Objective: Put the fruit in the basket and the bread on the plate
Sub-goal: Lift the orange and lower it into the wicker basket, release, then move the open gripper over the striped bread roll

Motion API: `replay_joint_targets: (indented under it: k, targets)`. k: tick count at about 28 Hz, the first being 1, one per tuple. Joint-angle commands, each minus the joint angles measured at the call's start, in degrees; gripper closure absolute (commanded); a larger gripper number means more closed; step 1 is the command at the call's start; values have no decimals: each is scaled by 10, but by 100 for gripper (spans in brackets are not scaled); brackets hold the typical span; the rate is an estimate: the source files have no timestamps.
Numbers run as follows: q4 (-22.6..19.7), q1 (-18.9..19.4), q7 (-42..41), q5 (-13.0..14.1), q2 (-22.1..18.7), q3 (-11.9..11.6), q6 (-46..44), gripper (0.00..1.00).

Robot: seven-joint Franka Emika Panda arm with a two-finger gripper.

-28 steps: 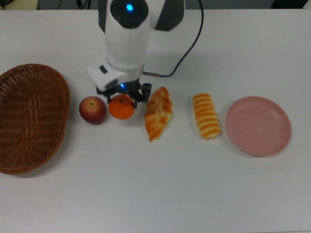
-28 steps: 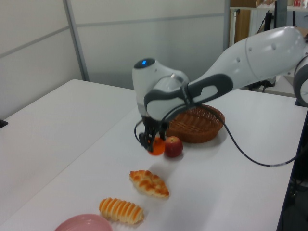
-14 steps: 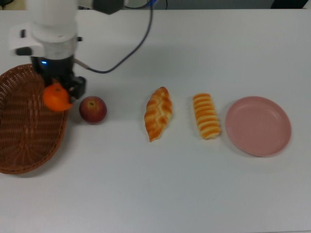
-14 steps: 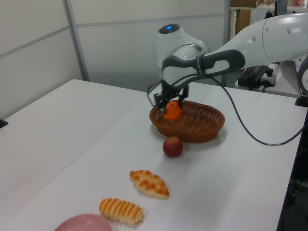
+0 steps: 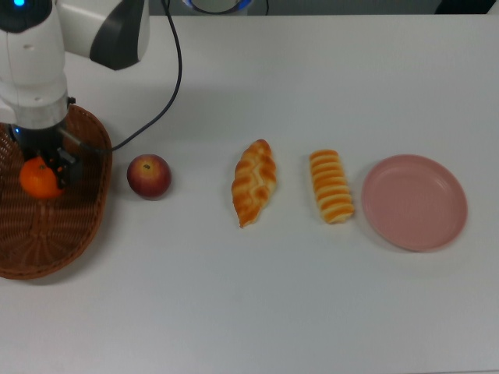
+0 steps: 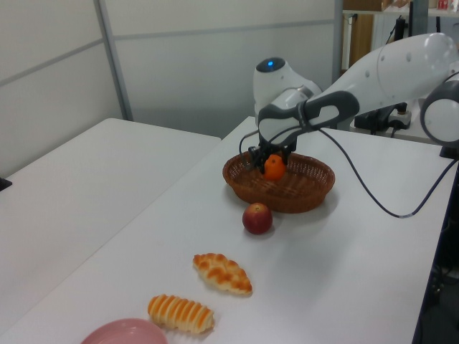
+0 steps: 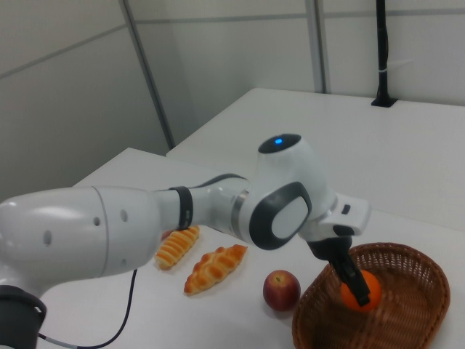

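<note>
Half a second ago the mandarin [image 5: 37, 178] hung over the basket's rim beside the apple; now it has been carried further in and sits above the basket's woven floor, pinched between the dark fingers [image 5: 64, 166] of the gripper [image 5: 43, 173]. From the left view the fruit looks raised a little above the weave, though whether it touches the bottom cannot be told. The basket [image 5: 86, 226] lies at the top view's left with its long axis running up and down in that view, and holds nothing else. Just beside its rim, toward the top view's right, one dark red apple [image 5: 149, 176] stands on the white surface [image 5: 257, 296], stem dimple up. Further to the top view's right lie two loaves, side by side and apart: the braided loaf [image 5: 254, 181], long axis roughly up and down with its pointed end toward the lower edge and tilted slightly, then the ridged roll [image 5: 331, 185], also lengthwise up and down. At the top view's far right sits one pink plate [image 5: 414, 202], just beside the roll, with nothing on it.
</note>
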Motion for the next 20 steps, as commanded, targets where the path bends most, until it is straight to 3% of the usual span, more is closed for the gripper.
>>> replay_joint_targets:
  k: [1,2,3,5,7,13,20]
  targets:
    - [6,1,1,-11,1,-3,7,34]
    - [6,1,1,-10,1,-3,7,19]
    - [5,2,0,-12,2,-3,7,13]
    - [4,3,-2,-12,2,-3,7,11]
    - [4,4,-3,-14,2,-3,7,0]
    - [6,10,-2,-9,0,6,6,0]
    - [6,37,1,5,-4,88,-1,0]
